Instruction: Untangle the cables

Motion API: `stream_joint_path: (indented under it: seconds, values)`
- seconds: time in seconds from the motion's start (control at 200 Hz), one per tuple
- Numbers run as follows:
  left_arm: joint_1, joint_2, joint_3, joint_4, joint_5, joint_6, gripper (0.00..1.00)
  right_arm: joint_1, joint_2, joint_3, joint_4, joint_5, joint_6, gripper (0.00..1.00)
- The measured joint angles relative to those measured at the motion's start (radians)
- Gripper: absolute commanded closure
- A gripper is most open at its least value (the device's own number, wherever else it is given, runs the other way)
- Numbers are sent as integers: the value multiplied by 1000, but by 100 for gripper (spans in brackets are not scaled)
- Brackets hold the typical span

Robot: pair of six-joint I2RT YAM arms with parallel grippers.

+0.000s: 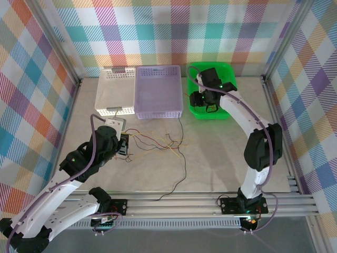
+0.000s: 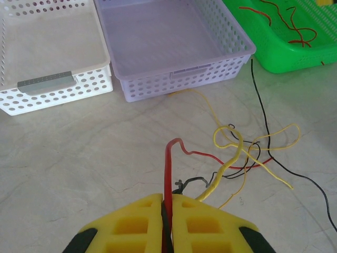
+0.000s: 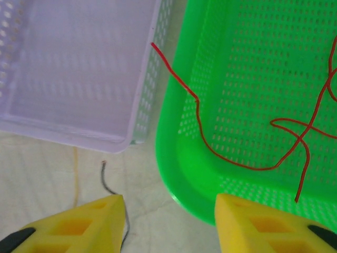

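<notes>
Near edge: a black cable trails loose across the table toward the front rail, with nothing holding it.
Left hand: the left gripper is high over the table, pads clamped tight on a red cable that rises straight out of the pinch. It looks like an anchor, so a pull from elsewhere can draw the strand free.
Doubt: a yellow strand runs in beside the right pad. I cannot tell whether it is pinched too.
Knot: just beyond the pads, the yellow cables loop over and through the red and black ones in the middle of the table. This is the unsorted part.
Baskets: the white basket and the purple basket stand side by side past the knot, and both look bare inside.
Green basket: the green basket is at the far right and holds red strands lying loose on its floor. That suggests sorting by colour.
Right hand: the right gripper hangs over the green basket's near corner, fingers apart and nothing between them.
Judgement: reds are partly done, and the knot comes next.
</notes>
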Motion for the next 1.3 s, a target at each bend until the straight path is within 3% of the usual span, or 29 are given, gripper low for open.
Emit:
stream_joint_path:
  seconds: [0.465,0.845,1.3]
  values:
    - [0,25,0,0,0,4,100,-9,168,30,80,15,-126,60]
    - [0,35,0,0,-1,8,100,-32,234,109,105,44,-167,71]
    - [0,51,0,0,-1,21,100,-58,280,110,139,-12,-170,70]
